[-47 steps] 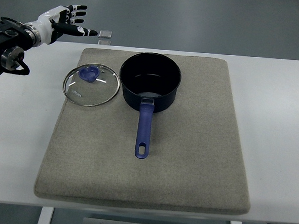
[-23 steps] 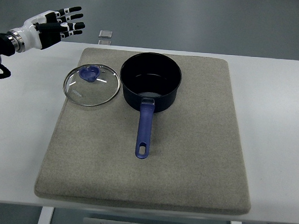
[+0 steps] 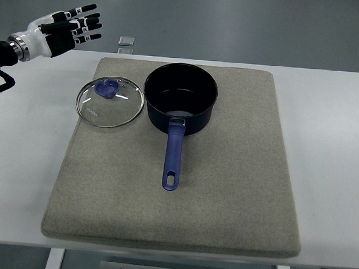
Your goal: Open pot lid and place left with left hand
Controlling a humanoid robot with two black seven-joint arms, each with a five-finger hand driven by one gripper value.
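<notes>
We see a white table filling most of the view, its far edge running across toward 12 o'clock. On it lies a large grey-beige mat with rounded corners, spread over the table's middle and reaching close to the near edge at 6 o'clock. Beyond the table, toward 11 o'clock, a small grey square object rests on the grey floor.

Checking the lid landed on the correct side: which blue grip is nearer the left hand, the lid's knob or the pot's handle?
The lid's knob: it lies toward the left hand; the pot's handle points away.
</notes>
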